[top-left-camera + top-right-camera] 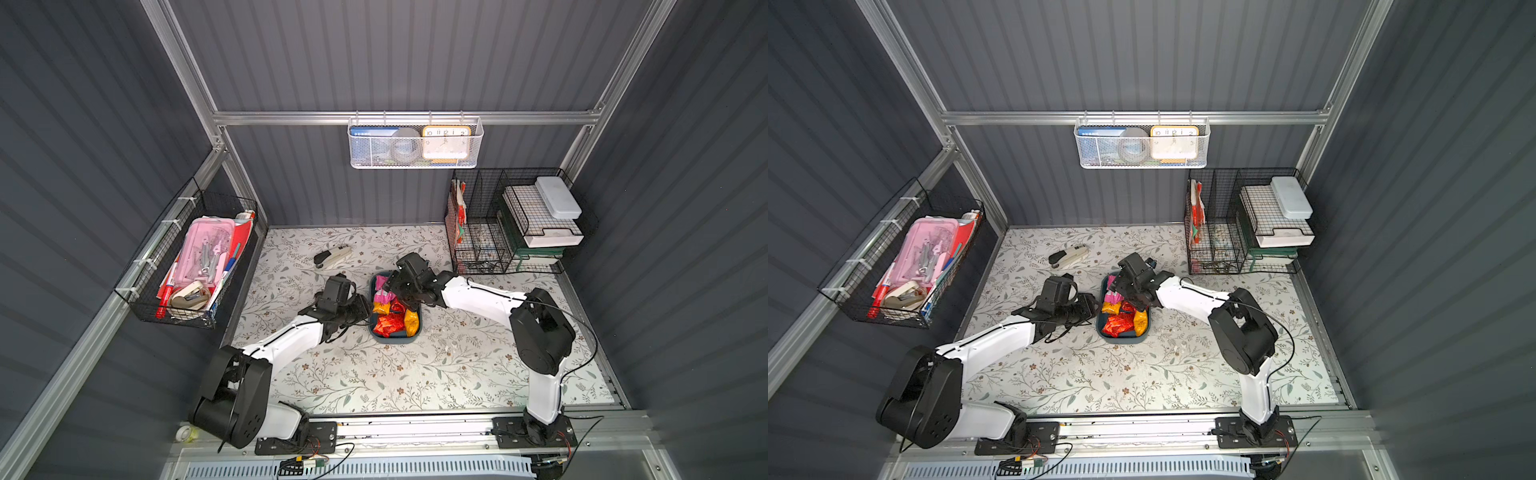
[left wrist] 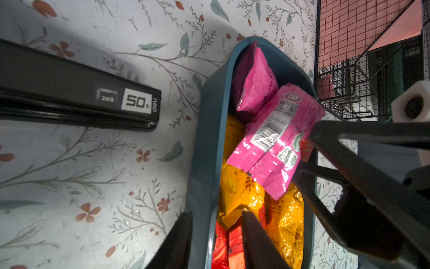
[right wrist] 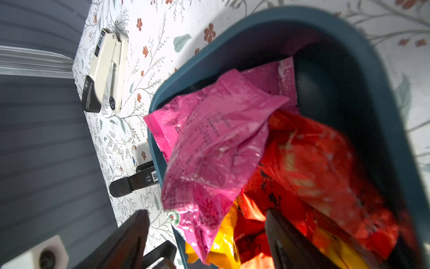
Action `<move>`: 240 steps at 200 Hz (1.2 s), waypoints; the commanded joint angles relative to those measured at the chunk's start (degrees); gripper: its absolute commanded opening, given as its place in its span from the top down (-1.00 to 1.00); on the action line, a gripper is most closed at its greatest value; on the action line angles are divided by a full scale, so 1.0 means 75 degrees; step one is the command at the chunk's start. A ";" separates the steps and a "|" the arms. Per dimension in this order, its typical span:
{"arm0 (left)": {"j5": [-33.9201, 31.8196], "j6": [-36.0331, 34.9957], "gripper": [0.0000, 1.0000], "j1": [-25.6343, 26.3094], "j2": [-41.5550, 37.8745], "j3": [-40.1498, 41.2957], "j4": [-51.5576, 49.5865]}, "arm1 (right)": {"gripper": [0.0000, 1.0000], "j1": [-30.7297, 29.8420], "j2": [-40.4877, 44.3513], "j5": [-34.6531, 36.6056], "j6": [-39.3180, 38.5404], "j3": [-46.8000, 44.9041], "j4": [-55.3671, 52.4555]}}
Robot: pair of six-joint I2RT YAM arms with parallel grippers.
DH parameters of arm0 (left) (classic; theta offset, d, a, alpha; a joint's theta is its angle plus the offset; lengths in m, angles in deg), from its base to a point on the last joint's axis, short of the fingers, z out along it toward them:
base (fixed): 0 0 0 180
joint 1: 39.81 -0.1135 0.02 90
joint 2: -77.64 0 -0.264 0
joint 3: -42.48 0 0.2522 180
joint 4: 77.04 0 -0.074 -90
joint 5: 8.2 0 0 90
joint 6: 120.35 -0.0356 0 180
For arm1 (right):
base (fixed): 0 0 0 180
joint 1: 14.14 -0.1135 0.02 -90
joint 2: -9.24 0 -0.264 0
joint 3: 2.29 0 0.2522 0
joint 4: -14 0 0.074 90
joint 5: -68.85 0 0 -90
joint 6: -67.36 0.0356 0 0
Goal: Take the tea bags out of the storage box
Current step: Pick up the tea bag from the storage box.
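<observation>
Teal storage box (image 2: 204, 139), rim straddled by left claw (image 2: 216, 214)

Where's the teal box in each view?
Both top views: box just below centre.
Left wrist: box right of centre, reaching the bottom edge.
Right wrist: box fills the right side.
Shared landmark: pink tea bags inside.

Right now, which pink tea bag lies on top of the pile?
The barcode-printed pink tea bag, lying across the orange sachets; the other pink one sits lower at the storage box end.
</observation>
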 commanded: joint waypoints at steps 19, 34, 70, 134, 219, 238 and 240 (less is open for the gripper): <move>0.0131 -0.0239 0.31 -0.0017 0.0230 0.0120 0.0069 | -0.57 0.0057 -0.0267 0.0334 -0.0048 0.0260 -0.0358; 0.0119 -0.0247 0.35 -0.0017 0.0275 0.0145 0.0095 | -0.52 0.0070 -0.0355 0.0268 -0.0060 0.0278 -0.0295; 0.0079 -0.0254 0.42 -0.0017 0.0417 0.0149 0.0061 | -0.31 0.0082 -0.0640 0.0115 -0.0179 0.0526 -0.0298; 0.0040 -0.0208 0.51 -0.0017 0.0500 0.0216 0.0070 | 0.11 0.0128 -0.0749 0.0023 -0.0341 0.0546 -0.0296; -0.0016 -0.0173 0.41 -0.0017 0.0431 0.0111 0.0046 | 0.67 0.0143 -0.0436 -0.0347 -0.0594 0.0480 -0.0012; -0.0039 -0.0115 0.34 -0.0016 0.0370 0.0114 0.0079 | 0.77 0.0149 -0.0243 -0.0431 -0.0729 0.0392 -0.0011; -0.0035 -0.0114 0.34 -0.0020 0.0363 0.0102 0.0081 | 0.78 0.0149 -0.0222 -0.0450 -0.0743 0.0386 -0.0011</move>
